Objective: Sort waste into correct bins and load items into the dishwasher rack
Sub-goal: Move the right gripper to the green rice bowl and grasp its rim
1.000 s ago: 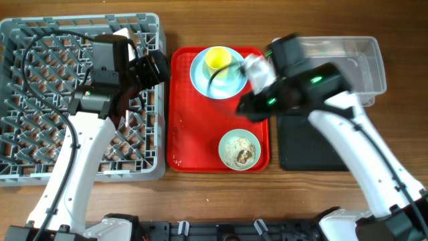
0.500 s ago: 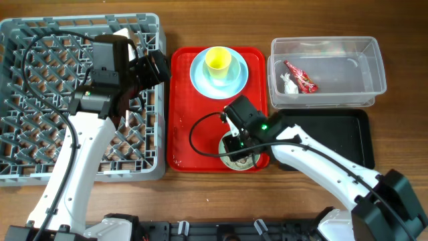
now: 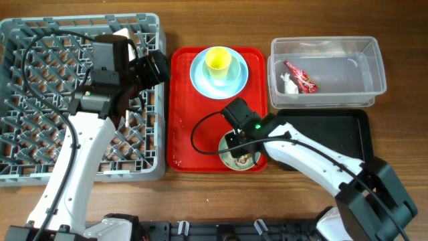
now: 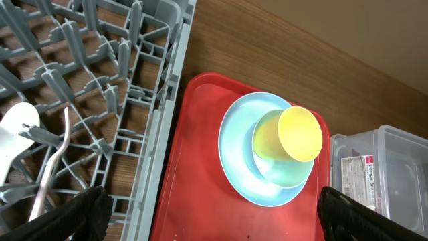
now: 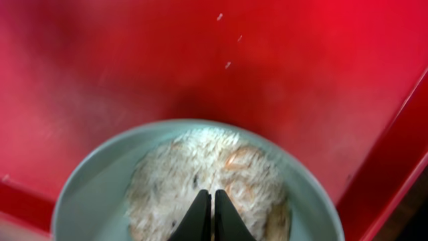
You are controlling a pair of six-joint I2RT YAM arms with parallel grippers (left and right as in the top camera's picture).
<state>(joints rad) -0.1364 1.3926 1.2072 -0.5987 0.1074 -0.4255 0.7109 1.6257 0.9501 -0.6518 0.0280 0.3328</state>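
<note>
Red tray [image 3: 184, 114] holds a mint bowl [image 5: 87, 194] of whitish-beige crumbs [image 5: 170, 177]; right hand [image 5: 208, 201] pressed together, left hand [image 4: 212, 213] spread.

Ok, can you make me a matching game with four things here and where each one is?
1 yellow cup
2 red wrapper
3 rice crumbs
4 white spoon

A in the grey rack
B in the bowl on the red tray
C in the clear tub
D stacked on the blue plate

Pairs: 1-D, 2-C, 3-B, 4-A.
</note>
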